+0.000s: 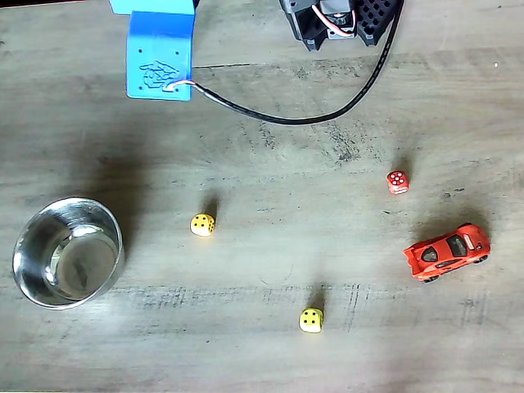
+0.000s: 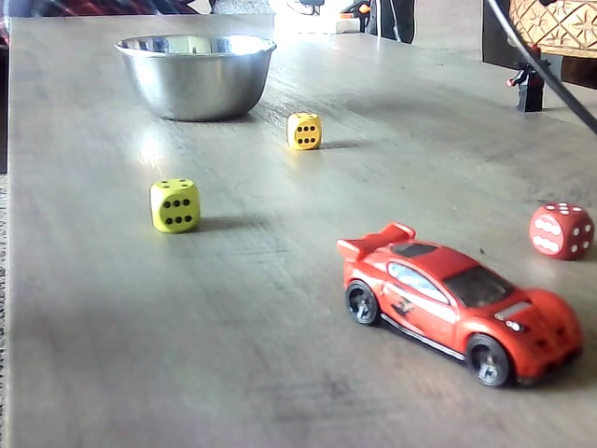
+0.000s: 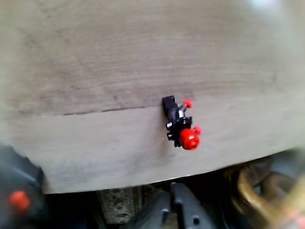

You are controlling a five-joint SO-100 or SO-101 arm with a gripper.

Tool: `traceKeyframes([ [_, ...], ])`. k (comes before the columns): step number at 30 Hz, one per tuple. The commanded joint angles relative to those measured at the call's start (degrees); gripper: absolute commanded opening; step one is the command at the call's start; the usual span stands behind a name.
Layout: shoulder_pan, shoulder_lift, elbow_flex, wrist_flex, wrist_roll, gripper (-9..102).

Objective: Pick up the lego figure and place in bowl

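The lego figure (image 3: 181, 125), black with a red head and red hands, stands on the wooden table close to its edge in the wrist view. It also shows small at the far right in a fixed view (image 2: 530, 86). The steel bowl (image 1: 33, 286) stands at the left of the table, and far left at the back in the low fixed view (image 2: 196, 84). The arm's blue head (image 1: 160, 53) hangs over the table's top left, above where the figure stands. I cannot make out its fingers.
Two yellow dice (image 1: 203, 224) (image 1: 311, 320) sit mid-table. A red die (image 1: 397, 182) and a red toy car (image 1: 447, 252) are at the right. A black cable (image 1: 327, 110) loops from the arm's black base (image 1: 340, 20).
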Motion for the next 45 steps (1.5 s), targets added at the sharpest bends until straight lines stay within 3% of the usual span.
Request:
traceKeyframes([
  [1,0.4,-0.2,-3.3,-0.5,-1.1,-1],
  [12,0.8,-0.2,-3.3,-0.6,-0.5,-1],
  [29,4.7,-7.3,-3.3,-14.6,-1.1,-1],
  [45,5.4,-10.2,-3.3,-14.8,-1.1,0],
])
